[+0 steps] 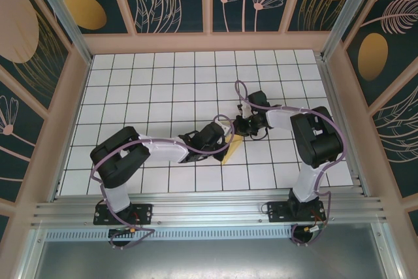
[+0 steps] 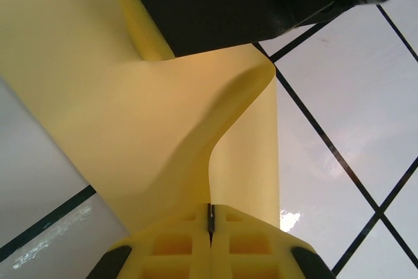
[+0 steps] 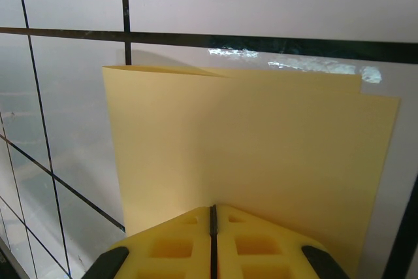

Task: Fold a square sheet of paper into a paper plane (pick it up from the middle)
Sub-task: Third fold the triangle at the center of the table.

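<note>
Two layers: pale-yellow square sheet of paper (image 3: 248, 148) folded over, unmarked.

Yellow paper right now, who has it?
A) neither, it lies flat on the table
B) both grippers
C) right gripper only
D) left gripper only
D: only the left gripper is shut on the paper, which runs straight down into the closed jaws in the left wrist view.
</note>
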### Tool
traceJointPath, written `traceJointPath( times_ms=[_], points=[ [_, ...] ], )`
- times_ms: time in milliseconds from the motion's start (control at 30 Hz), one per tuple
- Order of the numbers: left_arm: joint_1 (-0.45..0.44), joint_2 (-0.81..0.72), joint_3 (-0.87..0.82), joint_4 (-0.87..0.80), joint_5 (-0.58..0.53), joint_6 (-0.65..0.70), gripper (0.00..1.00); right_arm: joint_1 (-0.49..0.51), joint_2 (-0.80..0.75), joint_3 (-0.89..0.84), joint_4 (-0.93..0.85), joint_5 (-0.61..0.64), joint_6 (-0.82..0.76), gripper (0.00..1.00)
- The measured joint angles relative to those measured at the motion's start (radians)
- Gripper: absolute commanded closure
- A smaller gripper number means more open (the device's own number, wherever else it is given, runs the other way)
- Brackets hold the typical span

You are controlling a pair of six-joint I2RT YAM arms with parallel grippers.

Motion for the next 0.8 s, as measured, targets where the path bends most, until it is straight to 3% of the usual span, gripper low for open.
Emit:
traceJointPath(
  times_ms=[800],
  points=[
    [0.03, 0.026, -0.007, 0.002, 0.03, 0.023, 0.97, 0.0, 0.0, 0.0, 0.0, 0.001, 0.0, 0.9]
  ],
)
